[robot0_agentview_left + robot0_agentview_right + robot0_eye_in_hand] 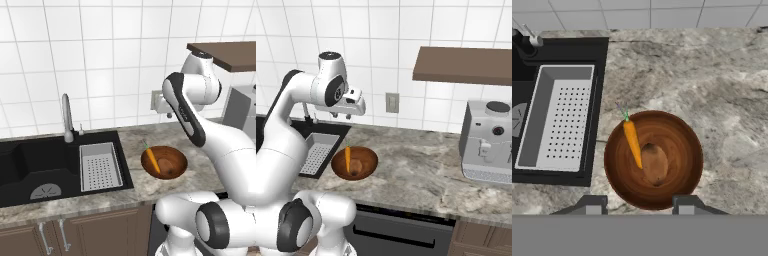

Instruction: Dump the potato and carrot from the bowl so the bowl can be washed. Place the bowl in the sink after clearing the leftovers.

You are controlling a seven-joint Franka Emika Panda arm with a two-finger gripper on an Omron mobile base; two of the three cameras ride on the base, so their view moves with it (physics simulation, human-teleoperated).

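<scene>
Lying lengthwise in bowl, carrot, tuft toward wall.

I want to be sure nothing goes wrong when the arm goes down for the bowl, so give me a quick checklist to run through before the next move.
1. Bowl upright on the counter, beside the sink: ok.
2. Carrot inside the bowl, tuft over the rim: ok.
3. Potato: a brown lump lies next to the carrot, likely it: ok.
4. Gripper above the bowl, jaws apart, holding nothing: ok.
5. Jaws wide enough for the rim: cannot tell.
6. Sink free for the bowl: the grey tray fills its right part, the left basin looks free: ok.
</scene>
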